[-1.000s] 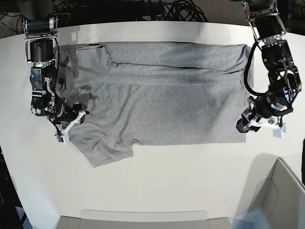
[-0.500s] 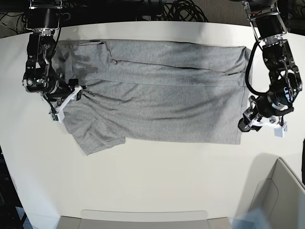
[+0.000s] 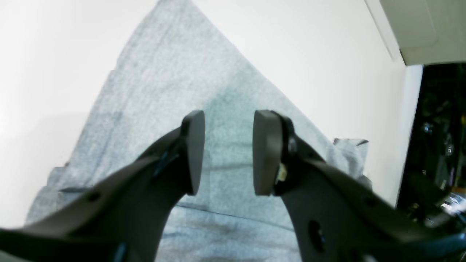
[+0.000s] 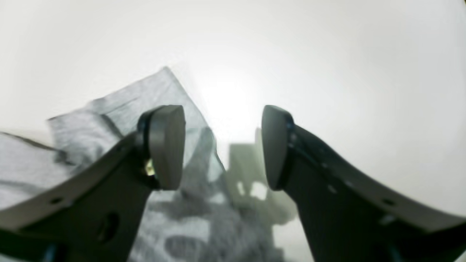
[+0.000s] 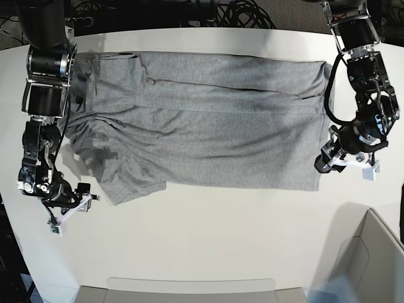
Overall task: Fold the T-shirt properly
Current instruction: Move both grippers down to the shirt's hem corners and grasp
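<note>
The light-grey T-shirt (image 5: pixel 208 126) lies spread flat across the white table, plain side up, with no lettering showing. Its lower sleeve (image 5: pixel 129 183) lies creased at the front left. My right gripper (image 5: pixel 74 205) is open and empty over bare table, just left of that sleeve. In the right wrist view the gripper (image 4: pixel 222 145) has its jaws apart, with the sleeve (image 4: pixel 109 109) to the left. My left gripper (image 5: pixel 320 165) is at the shirt's front right corner. In the left wrist view it (image 3: pixel 227 153) is open, and the shirt (image 3: pixel 174 91) shows between the jaws.
A grey box (image 5: pixel 372 252) stands at the front right corner. A shallow tray (image 5: pixel 189 287) sits at the table's front edge. Black cables (image 5: pixel 240 12) lie behind the table's far edge. Bare white table (image 5: pixel 208 233) runs in front of the shirt.
My right gripper has left the shirt's left edge and moved toward the table's front, off the cloth. The left side of the shirt has settled. The left arm has barely moved.
</note>
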Motion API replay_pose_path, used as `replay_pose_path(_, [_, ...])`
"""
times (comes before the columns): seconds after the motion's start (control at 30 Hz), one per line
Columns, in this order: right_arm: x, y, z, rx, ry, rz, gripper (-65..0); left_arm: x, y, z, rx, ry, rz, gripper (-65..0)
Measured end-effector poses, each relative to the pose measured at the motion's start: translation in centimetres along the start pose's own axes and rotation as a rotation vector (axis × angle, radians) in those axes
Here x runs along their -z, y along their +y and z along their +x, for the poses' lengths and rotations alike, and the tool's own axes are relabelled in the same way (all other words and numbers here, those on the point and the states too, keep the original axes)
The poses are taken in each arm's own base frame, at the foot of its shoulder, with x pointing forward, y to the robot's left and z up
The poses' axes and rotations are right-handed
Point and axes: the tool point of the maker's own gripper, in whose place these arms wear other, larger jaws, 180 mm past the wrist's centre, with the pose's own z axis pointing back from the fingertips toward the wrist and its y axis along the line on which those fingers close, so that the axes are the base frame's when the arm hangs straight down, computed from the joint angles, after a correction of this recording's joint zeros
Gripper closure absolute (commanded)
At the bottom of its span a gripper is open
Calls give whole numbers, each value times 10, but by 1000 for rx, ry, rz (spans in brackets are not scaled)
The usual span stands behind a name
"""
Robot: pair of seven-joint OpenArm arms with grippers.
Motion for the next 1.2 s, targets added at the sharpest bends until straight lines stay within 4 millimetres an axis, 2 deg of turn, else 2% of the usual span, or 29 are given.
replay_pose_path(0.1, [26,-8,-20,33,45,-13,-337,0,2,0,3,-2,7,-230])
replay_pose_path(0.2, [38,-17,-33,59,48,-36,-337,1,-1,-1,-4,-1,-4,-230])
replay_pose_path(0.37, [55,-13,-49,94,37,-24,-337,4,-4,-10,-18,19,-13,-230])
replay_pose_path(0.4, [57,-15,-46,101,5,-28,-337,5,-5,-9,-20,13,-17,-230])
replay_pose_path(0.6, [61,-10,-47,102,0,-23,-337,6,-7,-11,-28,14,-23,-230])
replay_pose_path(0.8, [61,14,-44,56,5,63,-337,6,-7,-10,-28,13,-23,-230])
replay_pose_path(1.2, [58,22,-50,93,2,152,-337,6,-7,-10,-28,13,-24,-230])
